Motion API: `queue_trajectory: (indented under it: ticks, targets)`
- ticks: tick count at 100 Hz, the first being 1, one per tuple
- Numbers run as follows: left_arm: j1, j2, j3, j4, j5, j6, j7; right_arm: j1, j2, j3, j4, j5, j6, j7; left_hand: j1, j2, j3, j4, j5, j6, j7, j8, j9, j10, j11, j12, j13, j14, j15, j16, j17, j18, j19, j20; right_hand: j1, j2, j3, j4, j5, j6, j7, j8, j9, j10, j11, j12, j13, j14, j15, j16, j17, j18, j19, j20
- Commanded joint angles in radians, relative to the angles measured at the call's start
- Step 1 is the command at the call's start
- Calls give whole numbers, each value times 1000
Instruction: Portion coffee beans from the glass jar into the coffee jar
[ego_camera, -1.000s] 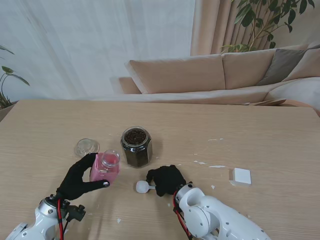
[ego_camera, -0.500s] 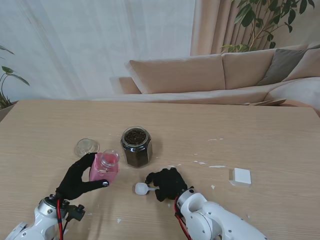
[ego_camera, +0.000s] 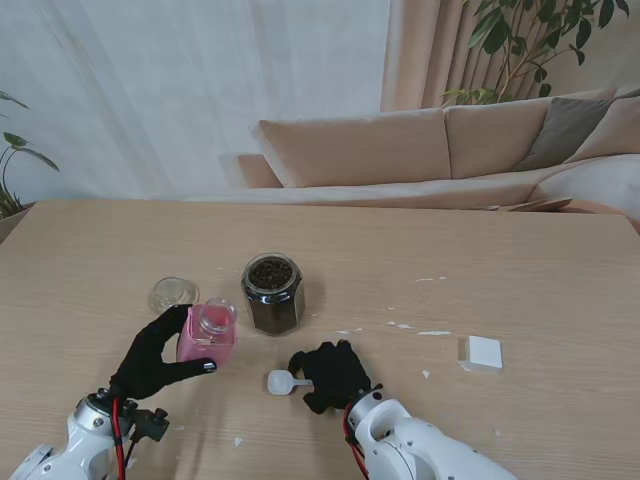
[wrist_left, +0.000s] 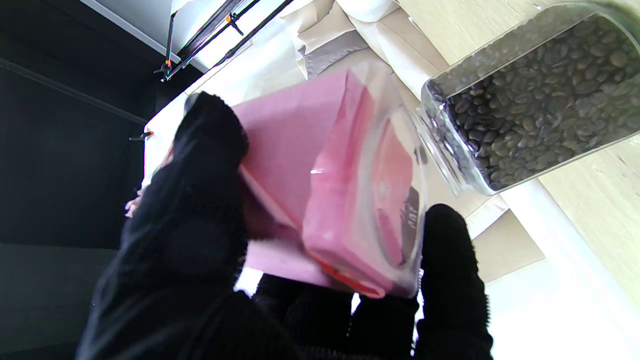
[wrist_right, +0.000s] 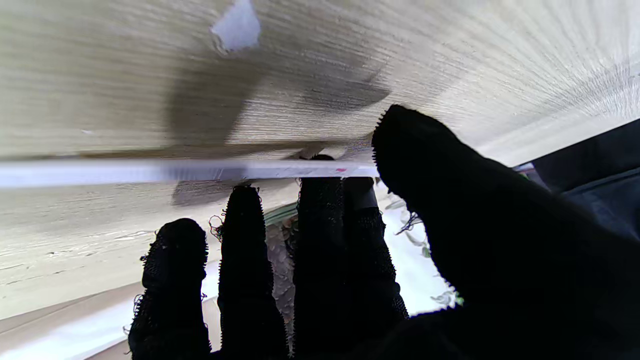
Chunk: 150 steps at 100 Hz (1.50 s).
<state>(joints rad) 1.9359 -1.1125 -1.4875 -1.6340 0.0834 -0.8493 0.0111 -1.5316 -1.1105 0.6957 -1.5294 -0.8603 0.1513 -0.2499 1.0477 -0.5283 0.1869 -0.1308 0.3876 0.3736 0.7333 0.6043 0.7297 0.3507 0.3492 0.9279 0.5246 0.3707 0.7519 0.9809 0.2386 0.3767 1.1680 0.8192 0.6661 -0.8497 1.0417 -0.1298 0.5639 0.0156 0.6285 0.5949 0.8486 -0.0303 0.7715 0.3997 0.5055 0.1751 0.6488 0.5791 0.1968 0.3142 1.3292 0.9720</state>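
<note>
Wooden table (ego_camera: 520, 270); left hand (ego_camera: 150, 355) grips pink jar (ego_camera: 207, 335); right hand (ego_camera: 330, 375) reaches for scoop (ego_camera: 281, 381).

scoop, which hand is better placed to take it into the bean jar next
Right. The right hand is already at the white scoop, just nearer to me than the open glass jar. The left hand is busy holding the pink coffee jar.
</note>
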Motion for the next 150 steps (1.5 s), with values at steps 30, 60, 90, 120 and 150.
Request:
queue_trajectory:
  ticks: [30,60,90,120,150]
  targets:
    - [6,-6,-2,-4,-3,-7,-12,7,-19,-17,50,23,8,-15,243,183,324,24,95,-186,223,64,122,-139,184,87,25,-18,4,22,0,-4,3,1,135,-14,72,-9,53,-2,58,21,151,-94,126,81,119,-7,69,6,38,-17,36,10]
    - [6,-6,-4,-3,-6,-9,-12,6,-19,-6,47,50,-11,5,243,184,322,24,95,-187,222,63,122,-139,184,87,26,-18,5,22,0,-4,3,1,167,-2,217,59,-23,21,87,47,-17,-67,274,258,174,43,123,65,85,64,36,18]
    - [5,-6,-3,-4,-7,-9,-13,-5,-16,23,39,52,-51,3,243,185,320,25,95,-187,223,63,122,-140,184,86,25,-18,5,21,0,-4,2,0,160,3,181,9,36,-22,99,36,66,-48,194,196,396,15,253,121,289,28,160,55]
    - [4,-7,-3,-1,-4,-13,-9,-37,-14,56,-1,47,-62,-3,243,185,319,26,95,-189,223,63,123,-139,184,87,26,-19,5,21,0,-4,2,0,176,53,92,-75,128,-49,161,-117,236,-19,34,8,525,-41,265,57,400,24,191,23]
    - [3,-7,-3,0,-3,-13,-10,-63,-17,82,-46,61,-48,-2,243,184,320,26,95,-187,224,63,122,-139,184,87,25,-18,5,20,0,-4,2,0,219,208,87,-106,58,47,140,-150,181,5,79,53,471,-34,298,104,335,16,209,42]
